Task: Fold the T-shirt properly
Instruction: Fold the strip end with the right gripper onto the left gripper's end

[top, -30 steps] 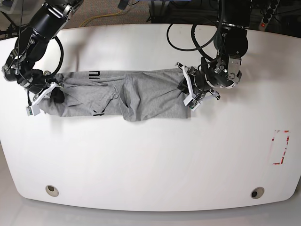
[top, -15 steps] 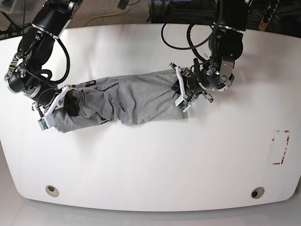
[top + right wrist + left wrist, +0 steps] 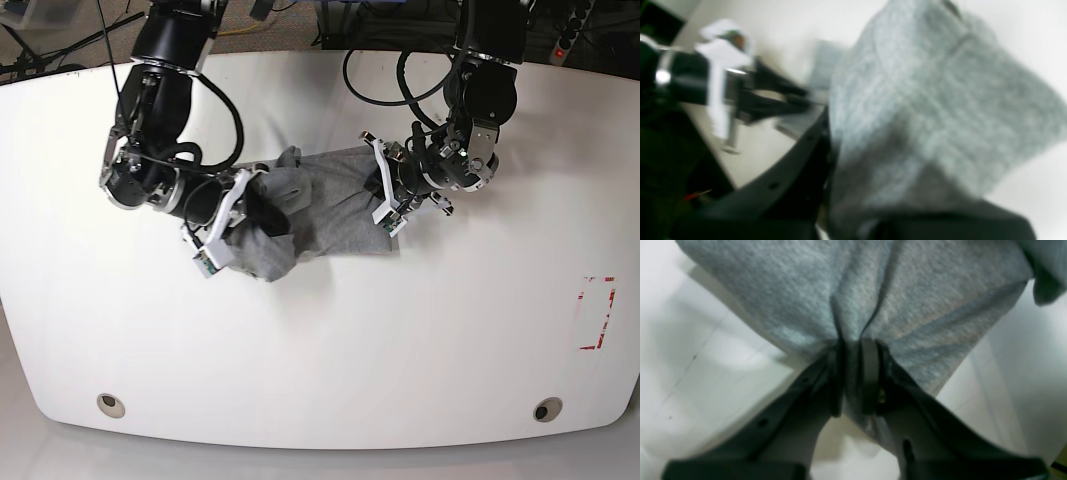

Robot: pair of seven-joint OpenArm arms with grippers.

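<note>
The heather-grey T-shirt [image 3: 320, 200] lies bunched in a short heap at the middle of the white table [image 3: 320, 340]. In the base view my right gripper [image 3: 266, 216] is shut on the shirt's left end, which hangs doubled over toward the right. My left gripper [image 3: 384, 196] holds the shirt's right edge above the table. In the left wrist view the left gripper [image 3: 855, 344] is shut, with a fold of the T-shirt [image 3: 873, 296] pinched between its pads. The right wrist view is blurred; the T-shirt [image 3: 923, 116] drapes over one dark finger [image 3: 803, 156].
A red-marked rectangle [image 3: 597, 312] sits near the table's right edge. Two round grommets [image 3: 111, 404] [image 3: 546, 409] lie by the front edge. Cables hang behind the left arm at the table's far side. The left gripper [image 3: 723, 90] shows blurred in the right wrist view.
My right arm has carried the shirt's left end far to the right, doubling the cloth over itself. The shirt has shrunk from a long strip to a short bunch. The left gripper barely moved.
</note>
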